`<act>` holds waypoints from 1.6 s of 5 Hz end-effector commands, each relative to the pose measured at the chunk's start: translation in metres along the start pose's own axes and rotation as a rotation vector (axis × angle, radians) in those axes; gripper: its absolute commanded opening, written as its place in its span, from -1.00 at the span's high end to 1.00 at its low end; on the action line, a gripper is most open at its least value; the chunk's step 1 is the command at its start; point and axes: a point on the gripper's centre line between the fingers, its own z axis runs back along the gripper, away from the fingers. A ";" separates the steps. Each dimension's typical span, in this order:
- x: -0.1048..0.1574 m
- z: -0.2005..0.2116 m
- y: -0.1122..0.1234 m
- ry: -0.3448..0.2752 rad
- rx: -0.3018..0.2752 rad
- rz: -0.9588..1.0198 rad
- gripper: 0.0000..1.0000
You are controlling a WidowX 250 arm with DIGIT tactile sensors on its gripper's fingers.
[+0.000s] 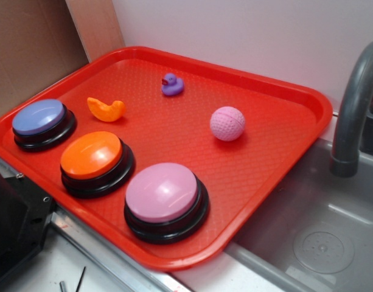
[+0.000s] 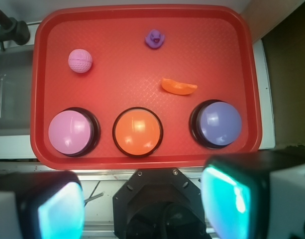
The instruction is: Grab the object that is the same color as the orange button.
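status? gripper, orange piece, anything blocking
Gripper open, empty, back off the tray's near edge. Orange piece loose on tray between orange button and blue-purple button, touching neither. Approach from above unobstructed.

We see a pale white wall [image 1: 247,36] behind, a brown cardboard panel [image 1: 28,48] at the left, and a grey sink [image 1: 314,231] with a dark grey faucet [image 1: 353,103] at the right.

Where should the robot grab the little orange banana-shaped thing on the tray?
Probably across the thick middle of the orange piece, coming straight down from above. It lies flat on the red tray with tapered ends, so the middle gives the fullest hold. Open tray lies on both long sides; the blue-purple button is closest, so the end effector should stay clear of it.
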 end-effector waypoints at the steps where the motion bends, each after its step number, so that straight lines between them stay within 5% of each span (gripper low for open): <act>1: 0.000 0.000 0.000 0.000 0.000 0.000 -1.00; 4: 0.037 -0.049 0.021 0.039 0.011 0.630 -1.00; 7: 0.071 -0.118 0.068 -0.050 0.113 1.366 -1.00; 8: 0.077 -0.137 0.083 -0.042 0.156 1.424 -1.00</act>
